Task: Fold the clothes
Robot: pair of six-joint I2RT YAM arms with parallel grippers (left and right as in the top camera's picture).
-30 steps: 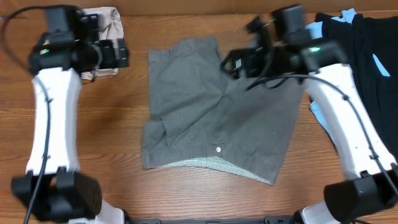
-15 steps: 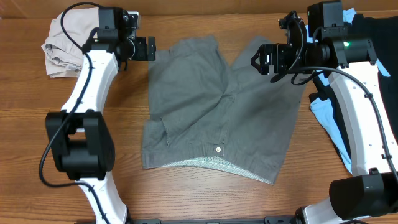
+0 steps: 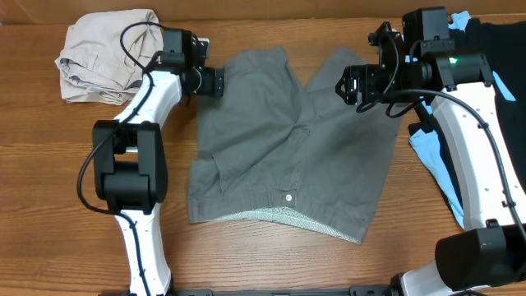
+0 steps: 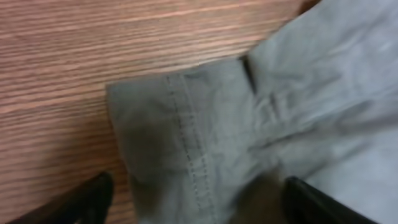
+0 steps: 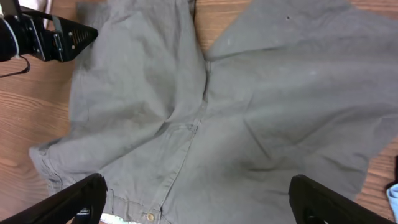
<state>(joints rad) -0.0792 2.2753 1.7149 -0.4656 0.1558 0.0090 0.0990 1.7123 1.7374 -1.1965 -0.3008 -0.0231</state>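
Observation:
The grey shorts point(image 3: 288, 148) lie flat in the middle of the table, legs toward the back, the waistband with its small button point(image 3: 288, 198) and pale lining toward the front. My left gripper point(image 3: 212, 82) is open, low at the hem corner of the left leg point(image 4: 186, 143), with a finger on each side of it. My right gripper point(image 3: 352, 85) is open, held above the right leg; its view looks down on the shorts point(image 5: 249, 124). A beige garment point(image 3: 103, 53) lies bunched at the back left. Black point(image 3: 485, 90) and light-blue point(image 3: 427, 148) garments lie at the right.
The wooden table point(image 3: 66, 189) shows bare wood at the front left and in front of the shorts. The pile of black and light-blue clothes fills the right edge beside my right arm.
My left gripper has moved right and down to the left leg's hem corner. My right gripper has stayed over the right leg, shifting only slightly.

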